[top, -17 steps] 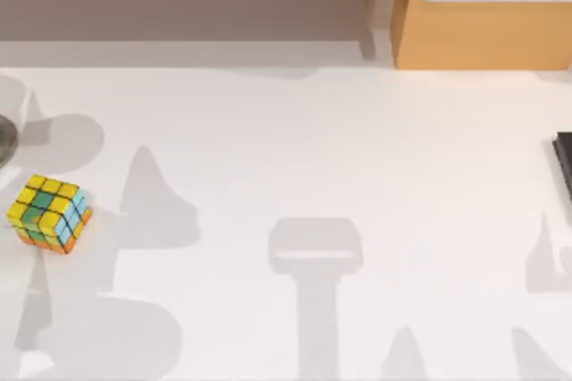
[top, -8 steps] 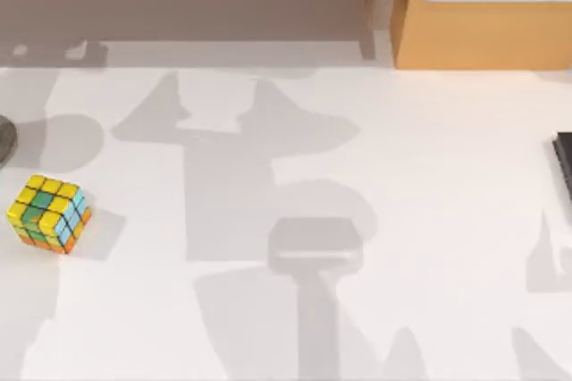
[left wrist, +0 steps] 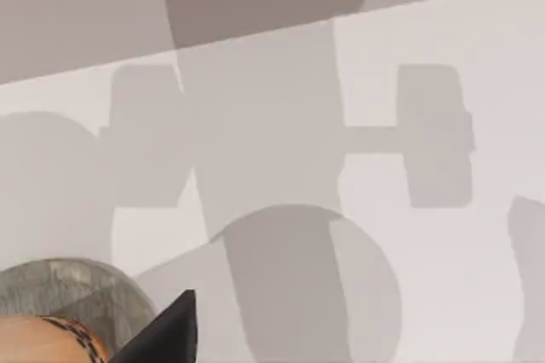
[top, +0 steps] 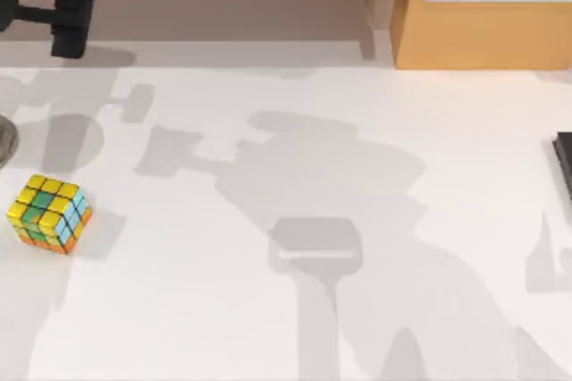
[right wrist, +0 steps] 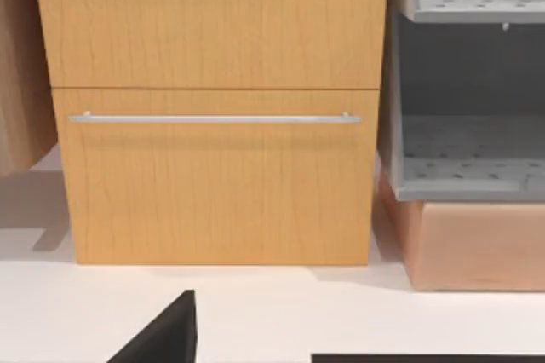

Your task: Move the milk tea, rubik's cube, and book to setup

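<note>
— Where's the cube?

— The rubik's cube (top: 48, 213) sits on the bench (top: 295, 148) at its left edge, untouched. My left arm (top: 54, 16) shows at the far left, behind the cube, so it is the nearer one.

— And the claw?

— I cannot tell whether it is wide or narrow. The cabinet (right wrist: 213, 107) faces my right wrist.

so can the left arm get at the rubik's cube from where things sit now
Probably yes. The rubik's cube sits alone on the white table near its left edge, with bare surface on every side. The left arm is up at the far left corner, nothing between them.
</note>
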Available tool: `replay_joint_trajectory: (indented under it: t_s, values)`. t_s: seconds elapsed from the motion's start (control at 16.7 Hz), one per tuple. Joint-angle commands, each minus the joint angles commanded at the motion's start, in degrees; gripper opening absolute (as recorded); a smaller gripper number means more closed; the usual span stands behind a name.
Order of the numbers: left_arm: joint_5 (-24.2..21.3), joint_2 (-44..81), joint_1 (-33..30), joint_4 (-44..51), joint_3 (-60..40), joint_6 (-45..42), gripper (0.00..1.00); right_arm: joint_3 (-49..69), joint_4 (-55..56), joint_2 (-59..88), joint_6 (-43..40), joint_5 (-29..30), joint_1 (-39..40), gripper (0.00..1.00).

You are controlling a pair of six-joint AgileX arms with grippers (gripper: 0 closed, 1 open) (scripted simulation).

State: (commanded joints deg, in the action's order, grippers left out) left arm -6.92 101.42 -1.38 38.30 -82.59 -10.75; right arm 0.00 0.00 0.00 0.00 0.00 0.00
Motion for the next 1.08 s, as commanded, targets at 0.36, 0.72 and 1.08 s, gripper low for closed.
replay_joint_trajectory:
  t_s: [0.36,0.72,1.08]
  values:
    - [5.74,2.9,-2.37,22.64,2.12,-3.36,1.0,0.0,0.0,0.0,0.0,0.0,0.0,1.0]
    - [6.88,3.53,-2.38,26.08,3.26,-4.08,1.0,0.0,0.0,0.0,0.0,0.0,0.0,1.0]
    - [6.88,4.65,-2.29,22.43,5.81,-4.19,1.0,0.0,0.0,0.0,0.0,0.0,0.0,1.0]
